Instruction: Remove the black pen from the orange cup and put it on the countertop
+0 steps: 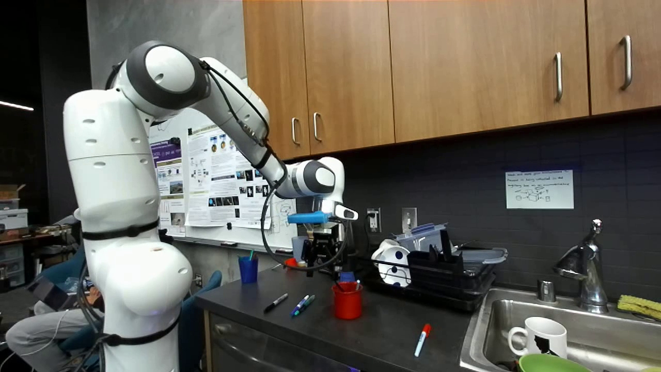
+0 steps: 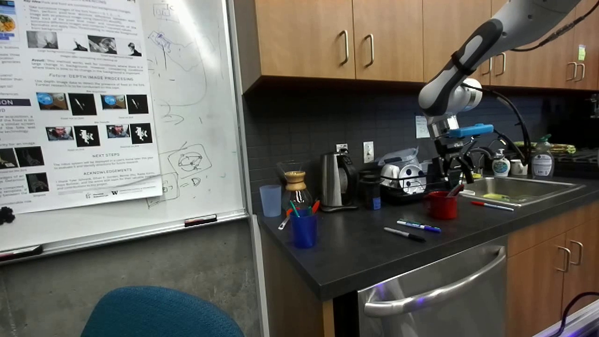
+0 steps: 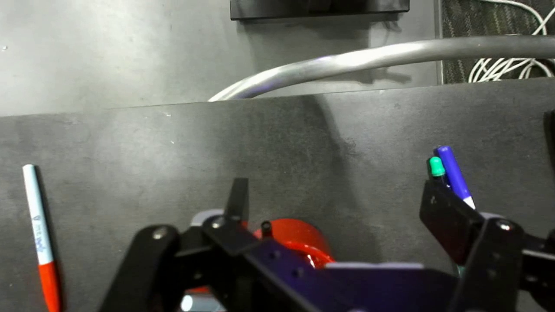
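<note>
The black pen (image 1: 339, 287) leaned in the cup (image 1: 347, 304), its lower part hidden by the wall and its dark upper end showing over the rim. In an exterior view its long axis tilted off upright, the top pointing up and to the left; a pale pen (image 1: 358, 284) stuck up at the right of the same rim. In an exterior view with the gripper (image 2: 458, 178) just above the cup, the pens slanted up to the right, too small to tell the black one apart. The fingers (image 3: 448, 222) stood wide apart and, in the wrist view, hid much of the cup; whether either touched the pen could not be told. The cup stood upright on the counter (image 1: 387, 333). Near it a blue marker (image 3: 453, 173) and a green marker (image 3: 437, 166) lay close together; beyond them lay a grey marker (image 1: 277, 302), black end toward the front edge. On the opposite side a red marker (image 1: 422, 340) lay with its cap away from that edge. Farther out stood a blue cup (image 1: 248, 270), a kettle (image 2: 330, 180) and a rack (image 1: 434, 292) of dishes, and a mug (image 1: 545, 333) sat in the sink (image 1: 479, 328).
</note>
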`<state>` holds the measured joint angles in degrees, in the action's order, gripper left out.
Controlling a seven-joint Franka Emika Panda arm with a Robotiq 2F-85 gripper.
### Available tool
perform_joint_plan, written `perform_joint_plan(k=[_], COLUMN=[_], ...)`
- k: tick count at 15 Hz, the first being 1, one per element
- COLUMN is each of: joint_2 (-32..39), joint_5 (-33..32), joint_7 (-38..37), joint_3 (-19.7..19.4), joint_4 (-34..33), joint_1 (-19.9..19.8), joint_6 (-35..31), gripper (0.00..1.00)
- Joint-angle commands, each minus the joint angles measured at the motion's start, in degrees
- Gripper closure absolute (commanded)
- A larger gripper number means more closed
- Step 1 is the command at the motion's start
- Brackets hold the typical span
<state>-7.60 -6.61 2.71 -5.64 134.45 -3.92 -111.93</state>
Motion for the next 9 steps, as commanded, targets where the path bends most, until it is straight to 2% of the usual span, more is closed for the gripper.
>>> perform_joint_plan(k=[1,9], joint_2=[2.8,6.3], joint_5=[0.6,1.1], joint_7=[1.9,3.3], joint_3=[-0.5,-1.0], joint_4=[-2.3,-5.0], joint_1=[-0.8,-1.4], joint_6=[-0.6,-0.6], gripper=[0.0,0.0])
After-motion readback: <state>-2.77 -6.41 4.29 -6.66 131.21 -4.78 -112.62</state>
